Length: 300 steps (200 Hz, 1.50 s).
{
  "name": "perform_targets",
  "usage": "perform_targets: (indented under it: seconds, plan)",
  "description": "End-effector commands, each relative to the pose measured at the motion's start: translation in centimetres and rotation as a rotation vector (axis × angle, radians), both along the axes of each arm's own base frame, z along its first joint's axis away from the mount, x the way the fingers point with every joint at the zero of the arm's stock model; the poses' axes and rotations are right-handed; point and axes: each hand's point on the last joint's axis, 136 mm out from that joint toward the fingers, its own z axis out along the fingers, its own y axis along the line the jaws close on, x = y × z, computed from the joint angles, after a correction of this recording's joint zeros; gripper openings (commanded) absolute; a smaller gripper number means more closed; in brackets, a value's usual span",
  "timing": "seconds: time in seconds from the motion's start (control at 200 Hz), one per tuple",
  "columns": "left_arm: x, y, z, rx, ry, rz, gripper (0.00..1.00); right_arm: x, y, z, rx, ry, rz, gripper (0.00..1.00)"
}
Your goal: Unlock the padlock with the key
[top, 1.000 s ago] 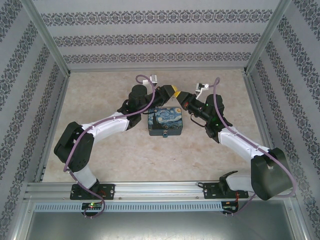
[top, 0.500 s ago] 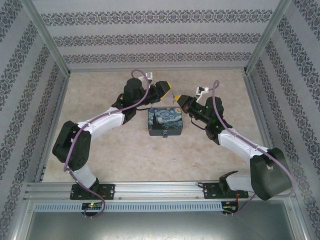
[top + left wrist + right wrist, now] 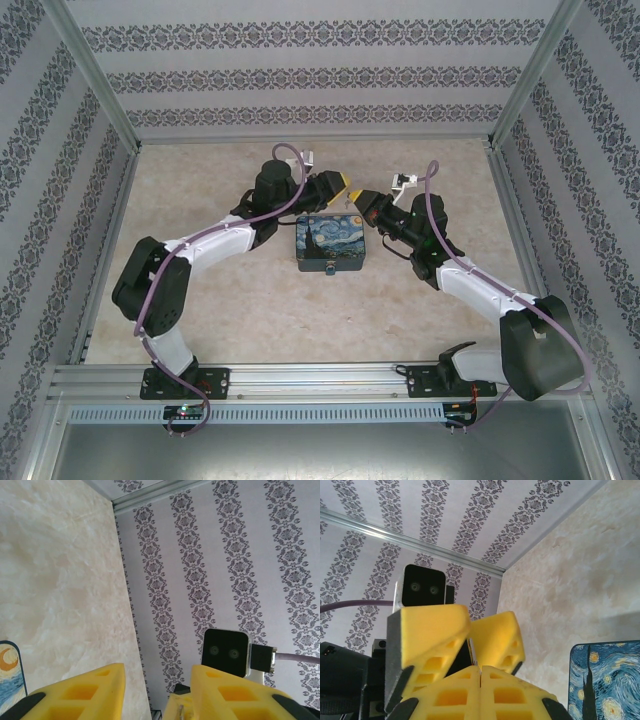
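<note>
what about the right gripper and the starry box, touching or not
Apart. The right wrist view shows a strip of bare table between the right gripper and the box.

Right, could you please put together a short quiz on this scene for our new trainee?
1. True or false: the right pincer has its yellow fingers pressed together.
2. In the top view, the starry-night box lies: A) just on the arm-base side of where the two pincers meet; B) against the back wall; C) outside the left arm's elbow.
3. In the left wrist view, do the fingers of the left pincer stand together or apart?

Key: 1 true. 2 A. 3 apart, with the wallpaper showing through the gap.
</note>
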Motion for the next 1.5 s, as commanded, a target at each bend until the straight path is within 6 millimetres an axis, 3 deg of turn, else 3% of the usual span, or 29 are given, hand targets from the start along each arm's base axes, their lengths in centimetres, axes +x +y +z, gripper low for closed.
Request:
perform_targets:
  seconds: [0.0,0.34,0.455,0.525,0.635,0.969,1.494]
  plan:
    - [-0.1,-1.0,1.5,-0.030,-0.043,-0.029,0.37,0.1,-0.2,0.5,0.018,-0.020,-0.001,0.00]
    - [-0.1,-1.1,1.6,-0.024,-0.047,-0.019,0.32,0.1,-0.1,0.2,0.019,-0.010,0.000,0.00]
    - [0.0,-1.0,1.7,-0.017,-0.053,-0.011,0.39,0.0,-0.1,0.0,0.022,-0.005,-0.001,0.00]
    - [0.0,-1.0,1.9,-0.014,-0.058,-0.008,0.51,0.0,-0.1,0.0,0.021,-0.006,-0.002,0.00]
    - [0.1,-1.0,2.0,-0.017,-0.062,-0.008,0.52,0.0,-0.1,0.0,0.022,-0.004,-0.002,0.00]
    - [0.2,-1.0,2.1,-0.022,-0.067,-0.003,0.35,0.0,0.1,-0.3,0.022,0.006,0.004,0.00]
    - [0.1,-1.1,2.2,-0.020,-0.071,-0.010,0.19,0.0,0.2,-0.3,0.032,0.013,0.003,0.00]
